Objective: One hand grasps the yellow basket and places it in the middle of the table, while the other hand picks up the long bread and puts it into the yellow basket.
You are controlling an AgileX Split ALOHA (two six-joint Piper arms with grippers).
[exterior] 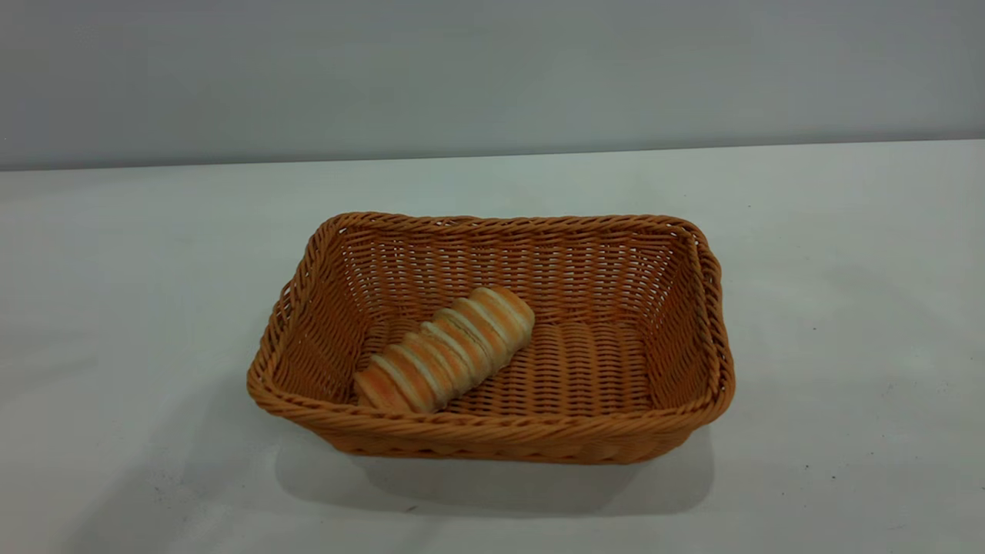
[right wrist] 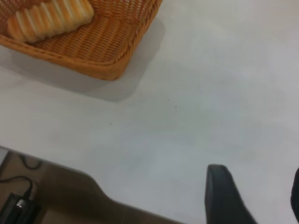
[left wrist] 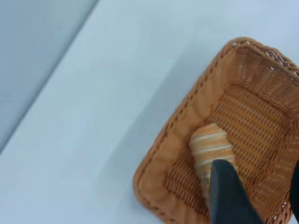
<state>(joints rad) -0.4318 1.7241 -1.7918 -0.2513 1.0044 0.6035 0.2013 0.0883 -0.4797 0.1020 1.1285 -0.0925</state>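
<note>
The yellow basket (exterior: pixel 492 431) stands in the middle of the white table (exterior: pixel 846 308). The long bread (exterior: pixel 446 350) lies slantwise inside it, toward its left end. In the left wrist view my left gripper (left wrist: pixel 254 179) hangs open and empty above the basket (left wrist: pixel 173 154), one dark finger over the bread (left wrist: pixel 208 144). In the right wrist view my right gripper (right wrist: pixel 254 184) is open and empty above bare table (right wrist: pixel 210 93), apart from the basket (right wrist: pixel 105 65) with the bread (right wrist: pixel 51 18) in it. Neither gripper shows in the exterior view.
The table's front edge (right wrist: pixel 93 179) shows in the right wrist view, with a dark cable and device (right wrist: pixel 18 205) below it. A grey wall (exterior: pixel 492 69) runs behind the table.
</note>
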